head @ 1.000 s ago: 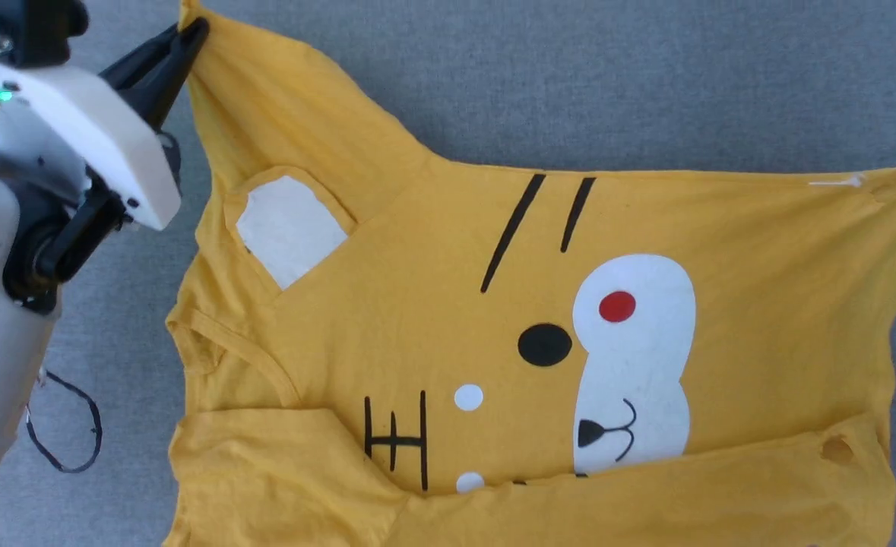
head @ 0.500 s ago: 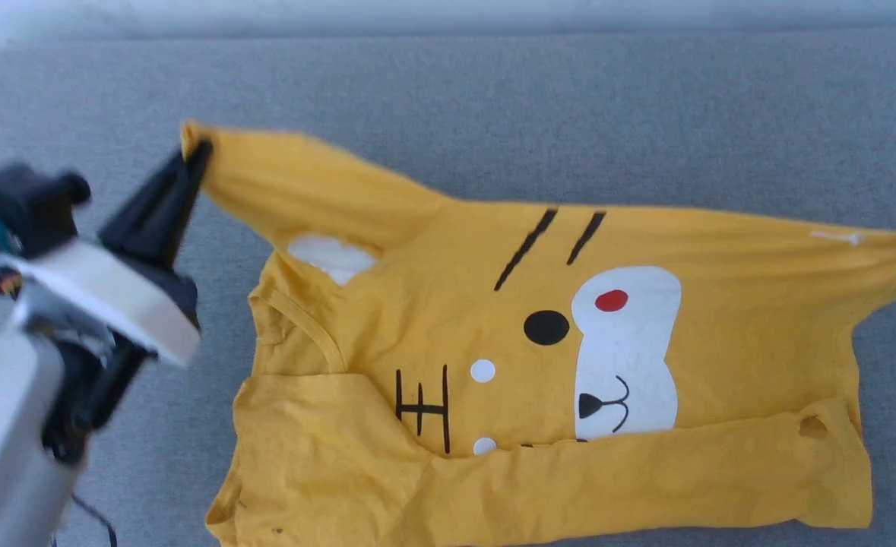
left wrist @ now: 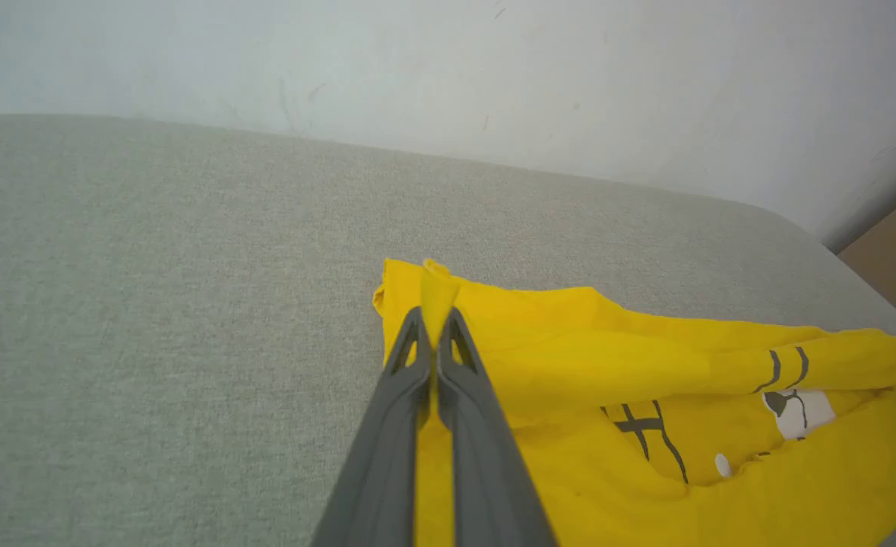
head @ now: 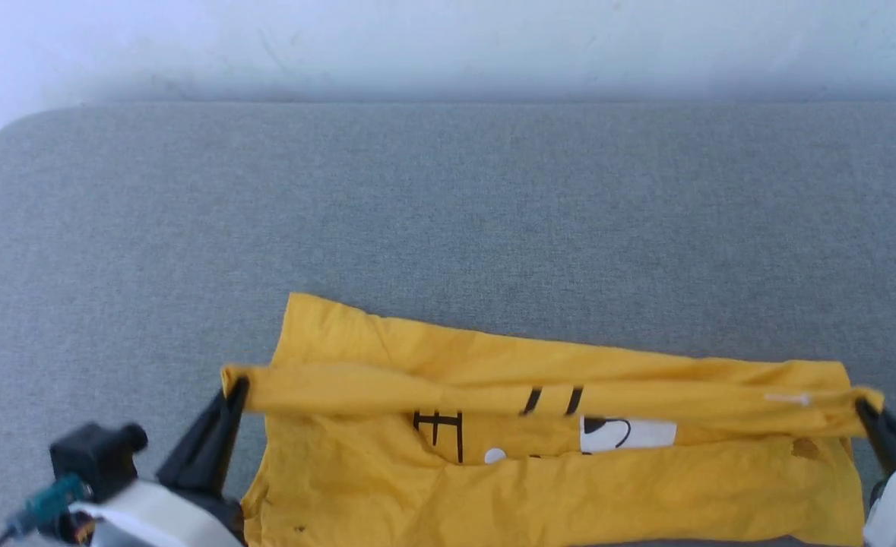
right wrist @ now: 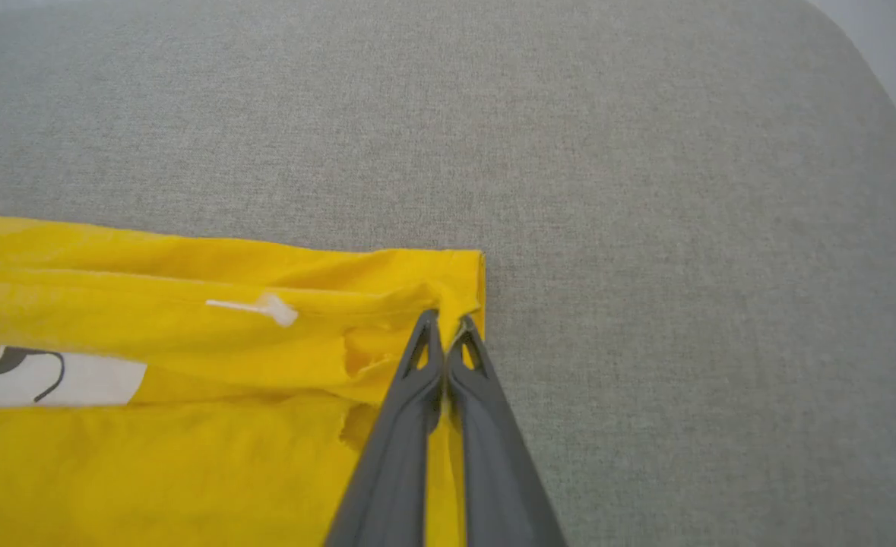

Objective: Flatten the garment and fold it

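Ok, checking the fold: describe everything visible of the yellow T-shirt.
The garment is a creased yellow T-shirt on the grey fabric surface. One edge is folded over, hiding most of the black and white print. A hole shows near its right end. The left gripper and right gripper each pinch one end of that edge.
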